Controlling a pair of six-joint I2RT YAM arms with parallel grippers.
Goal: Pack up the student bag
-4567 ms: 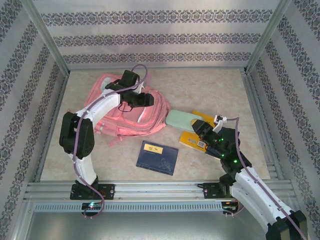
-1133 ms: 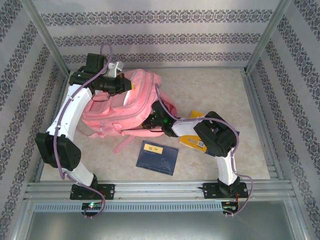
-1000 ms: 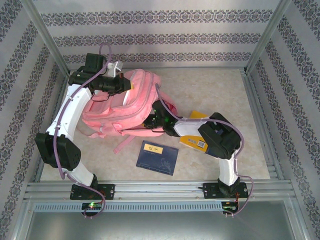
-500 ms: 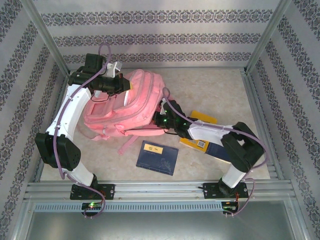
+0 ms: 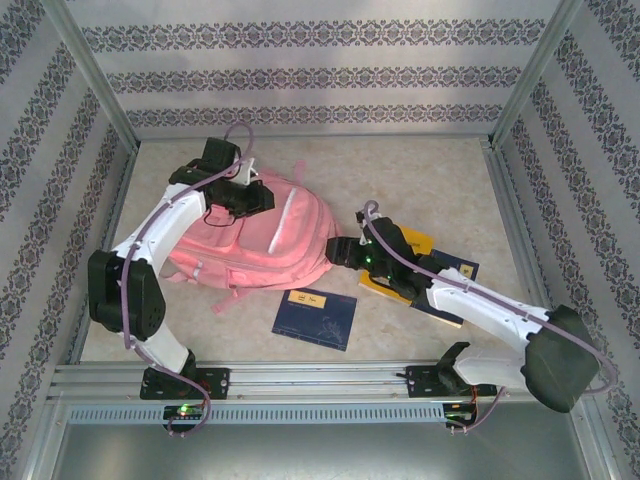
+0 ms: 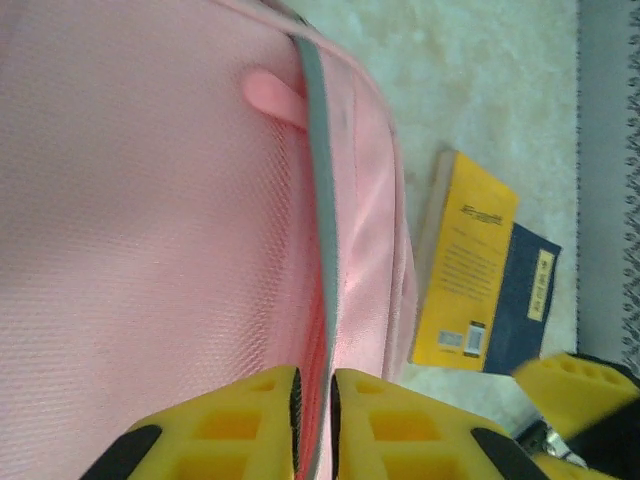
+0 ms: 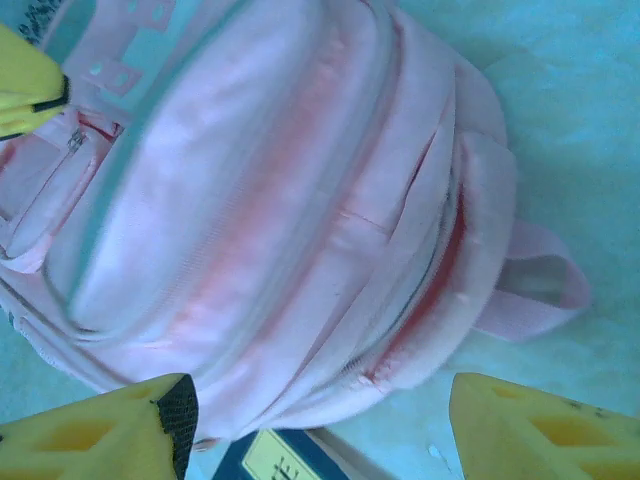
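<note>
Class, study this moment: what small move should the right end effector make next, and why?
Probably move over to the dark blue book in front of the backpack: the right end effector is open and empty beside the soft pink fabric backpack, while the left end effector moves empty above it.

The student bag [image 6: 150, 200] is matt pink cloth with a fine grainy weave; the yellow book [image 6: 465, 270] has a smooth, faintly glossy paper cover. The left gripper [image 6: 313, 400] has matt yellow plastic fingers [image 6: 240, 425]; the table [image 5: 420, 180] is mottled and matt; the frame rail [image 5: 320, 374] is bare ribbed metal.
</note>
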